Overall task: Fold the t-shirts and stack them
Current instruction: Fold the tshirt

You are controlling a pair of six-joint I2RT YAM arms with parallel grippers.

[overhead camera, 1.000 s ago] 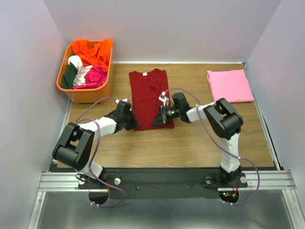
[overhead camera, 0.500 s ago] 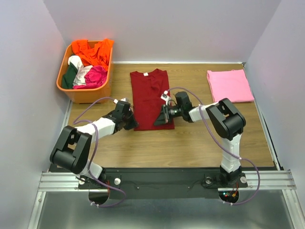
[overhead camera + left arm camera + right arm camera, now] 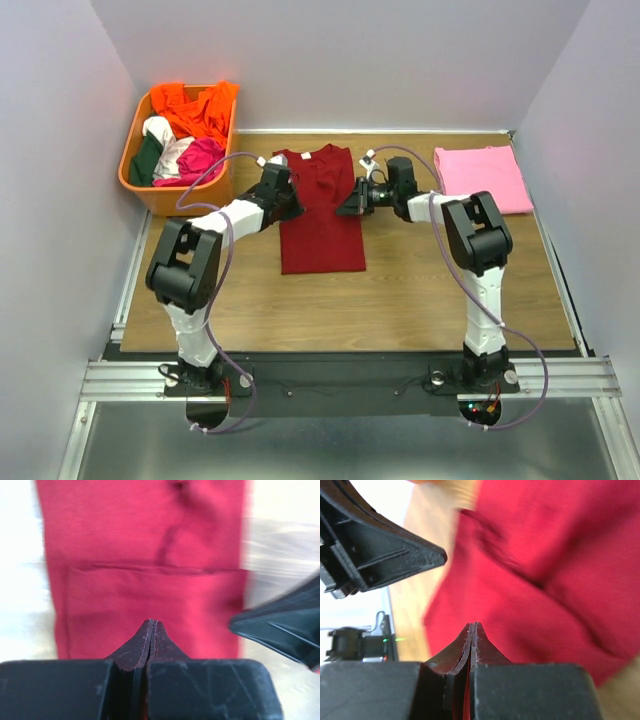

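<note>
Maroon t-shirt (image 3: pixel 320 240): lay lengthwise on table (image 3: pixel 420 290), collar at far end. Was pinched at opposite sides by clenched left gripper (image 3: pixel 288 200) and right gripper (image 3: pixel 348 204), both equally near; collar just beyond them.

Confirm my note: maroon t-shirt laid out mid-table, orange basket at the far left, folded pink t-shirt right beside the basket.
Not quite. The pink t-shirt is not beside the orange basket; it lies folded at the far right of the table, as the top external view shows. The maroon t-shirt is mid-table and the basket far left, as noted.
</note>
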